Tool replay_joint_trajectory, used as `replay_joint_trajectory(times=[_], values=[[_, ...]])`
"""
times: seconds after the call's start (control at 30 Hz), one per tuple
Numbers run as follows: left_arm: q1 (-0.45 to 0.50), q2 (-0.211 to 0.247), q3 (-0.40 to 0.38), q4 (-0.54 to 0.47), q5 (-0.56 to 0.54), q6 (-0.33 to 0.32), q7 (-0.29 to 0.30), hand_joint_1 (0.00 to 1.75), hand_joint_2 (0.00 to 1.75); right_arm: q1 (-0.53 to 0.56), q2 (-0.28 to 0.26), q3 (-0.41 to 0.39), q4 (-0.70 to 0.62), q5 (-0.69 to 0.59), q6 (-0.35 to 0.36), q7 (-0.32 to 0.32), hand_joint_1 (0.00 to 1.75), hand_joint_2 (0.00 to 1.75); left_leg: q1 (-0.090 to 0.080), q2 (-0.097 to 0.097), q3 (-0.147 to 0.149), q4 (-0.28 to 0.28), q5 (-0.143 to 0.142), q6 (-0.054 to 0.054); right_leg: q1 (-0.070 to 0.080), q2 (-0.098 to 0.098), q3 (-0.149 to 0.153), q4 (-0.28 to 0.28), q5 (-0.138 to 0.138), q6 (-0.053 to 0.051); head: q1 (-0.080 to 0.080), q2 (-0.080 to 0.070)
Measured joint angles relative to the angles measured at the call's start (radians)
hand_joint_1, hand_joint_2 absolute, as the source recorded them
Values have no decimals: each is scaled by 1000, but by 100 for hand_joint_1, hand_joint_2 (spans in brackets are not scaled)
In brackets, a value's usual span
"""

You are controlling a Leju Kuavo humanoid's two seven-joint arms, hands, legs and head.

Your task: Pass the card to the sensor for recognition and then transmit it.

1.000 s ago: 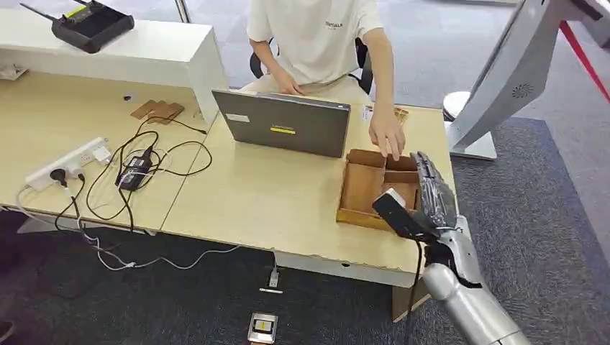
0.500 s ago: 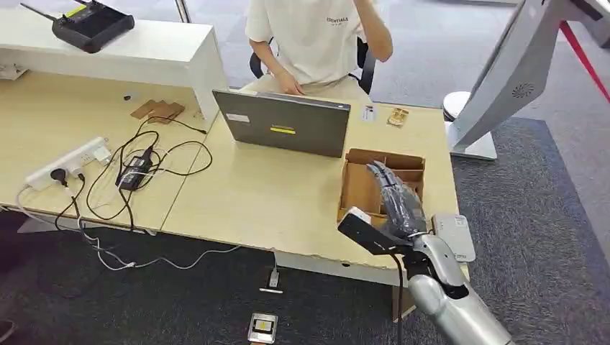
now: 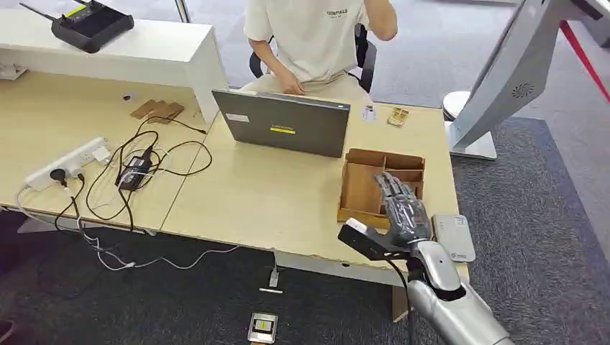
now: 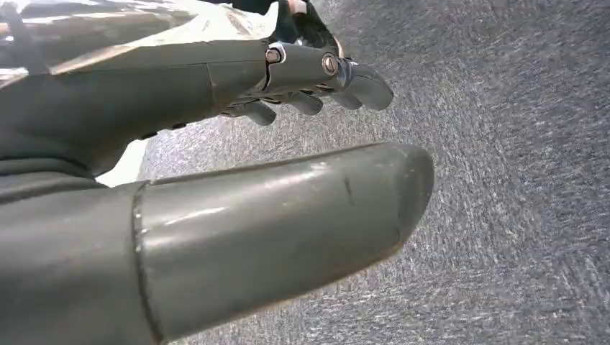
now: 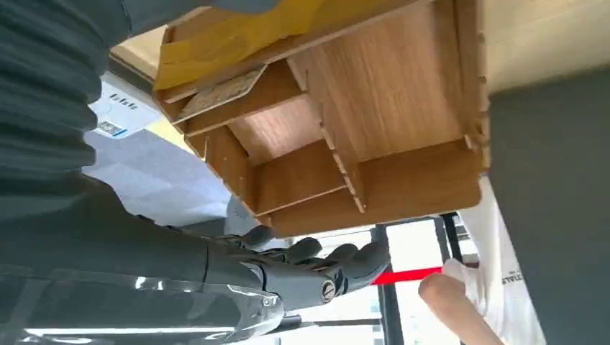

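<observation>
The right hand (image 3: 403, 208) is hovering flat over the brown wooden divided tray (image 3: 360, 188), fingers stretched apart and gripping nothing. The pale patterned card (image 5: 216, 93) is lying in a tray compartment just beneath it, towards 12 o'clock, apparently lengthwise along a wall. The white flat sensor (image 3: 454, 237) is waiting at 4 o'clock. The left hand (image 4: 216, 230) is hanging over carpet, loosely spread and empty, so I judge the right nearer.
</observation>
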Motion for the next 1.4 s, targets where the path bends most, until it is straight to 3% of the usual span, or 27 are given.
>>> replay_joint_trajectory(times=[0.57, 1.4], values=[[0, 0, 0, 0, 0, 7, 2, 0, 0, -19, 0, -14, 214, 47, -124, 34, 0, 175, 0, 0, 0, 0, 0, 0, 0, 0, 0, 0, 0, 0, 0, 0], [0, 0, 0, 0, 0, 13, -3, 0, 0, -23, 19, -52, 298, 32, -151, 0, 0, 175, 0, 0, 0, 0, 0, 0, 0, 0, 0, 0, 0, 0, 0, 0]])
